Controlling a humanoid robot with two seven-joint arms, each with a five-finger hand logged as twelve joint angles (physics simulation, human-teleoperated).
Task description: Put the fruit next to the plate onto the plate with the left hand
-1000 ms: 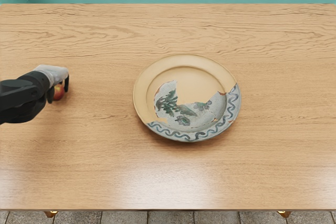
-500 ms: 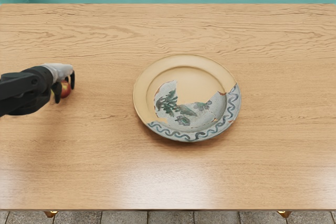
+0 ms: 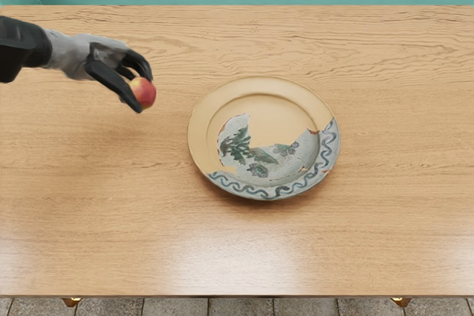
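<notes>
A small red and yellow fruit is held in the dark fingers of my left hand, lifted above the table a short way left of the plate. The arm comes in from the upper left edge. The round plate lies flat at the table's middle, tan with a blue wavy border and green leaf painting, and nothing sits on it. The right hand does not show.
The wooden table fills the view, with its front edge near the bottom and a teal wall behind its far edge.
The left hand has risen from the table's left side with the fruit and moved right and up toward the plate.
</notes>
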